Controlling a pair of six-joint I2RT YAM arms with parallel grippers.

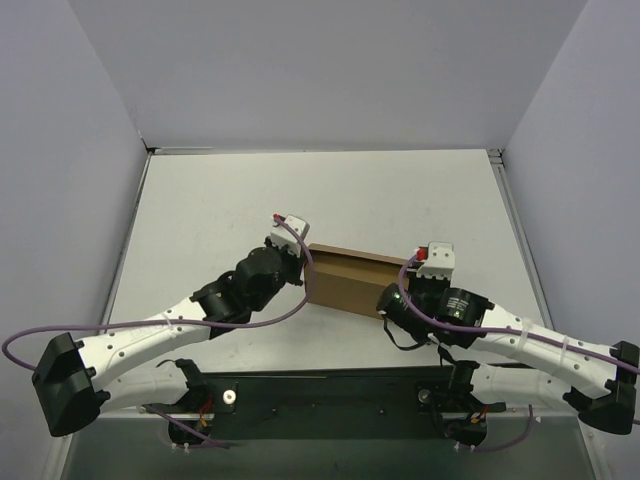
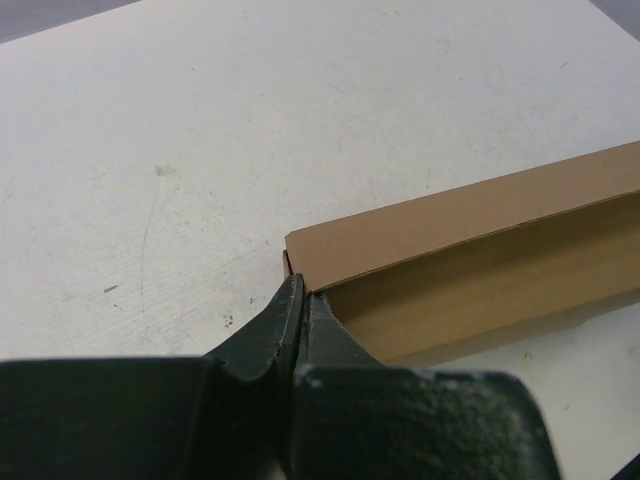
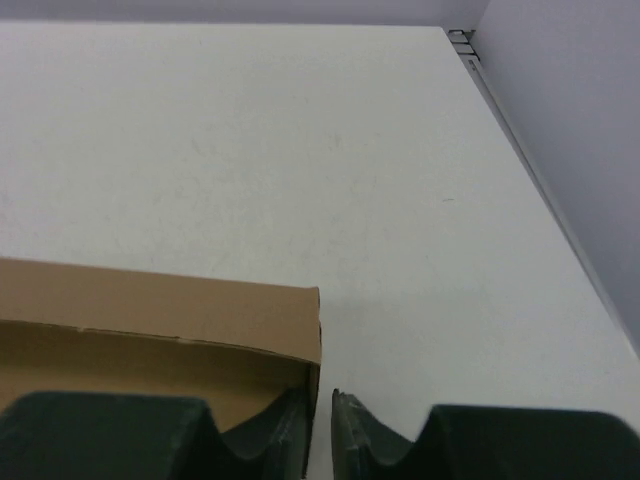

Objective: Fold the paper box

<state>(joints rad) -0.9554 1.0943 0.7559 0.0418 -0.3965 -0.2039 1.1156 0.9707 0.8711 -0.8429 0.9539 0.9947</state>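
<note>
In the middle of the top view lies the paper box [image 1: 350, 280], with its walls seemingly folded up already. At its left end the left gripper [image 2: 303, 293] touches the corner, jaws closed together. At its right end the right gripper [image 3: 320, 425] has narrow jaws astride the end wall. I judge that closing the box is what remains.

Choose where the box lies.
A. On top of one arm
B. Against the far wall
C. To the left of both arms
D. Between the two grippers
D: the box has the left gripper at its left end and the right gripper at its right end.
</note>
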